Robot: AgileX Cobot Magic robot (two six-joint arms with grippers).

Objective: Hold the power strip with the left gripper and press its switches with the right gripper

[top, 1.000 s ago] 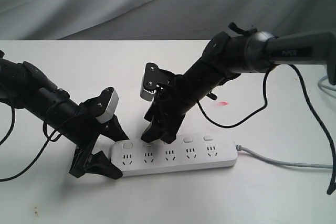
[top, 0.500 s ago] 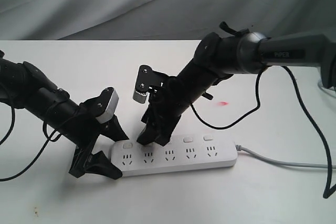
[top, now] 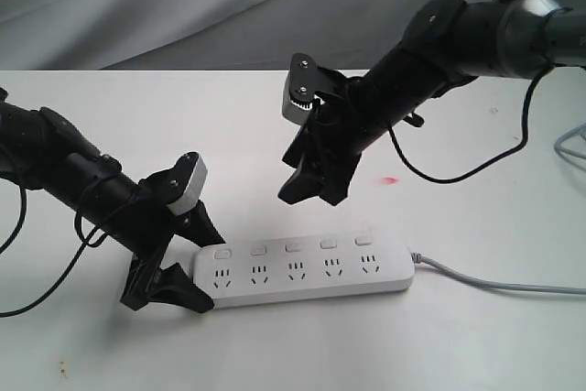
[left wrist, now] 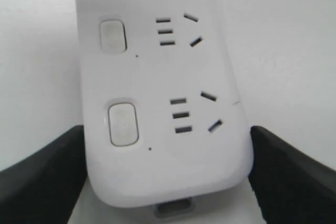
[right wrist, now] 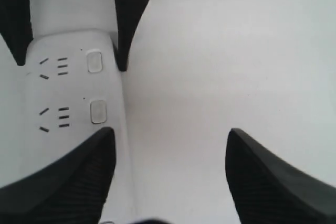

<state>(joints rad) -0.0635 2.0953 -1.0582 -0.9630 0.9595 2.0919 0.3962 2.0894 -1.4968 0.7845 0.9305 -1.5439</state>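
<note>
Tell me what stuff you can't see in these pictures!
- The cord and its plug: cut off by the exterior view's right edge.
- Whether the switches are on: too small in the exterior view, and no light or mark shows in the wrist views.
- The power strip beyond two sockets: cut off by the left wrist view's edge.
- The strip's end corner: partly hidden by the left gripper and its jaws in the exterior view.

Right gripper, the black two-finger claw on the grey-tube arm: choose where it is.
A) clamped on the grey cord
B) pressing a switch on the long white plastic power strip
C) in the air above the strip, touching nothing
C: the right gripper hangs open above the power strip, clear of its switches.
</note>
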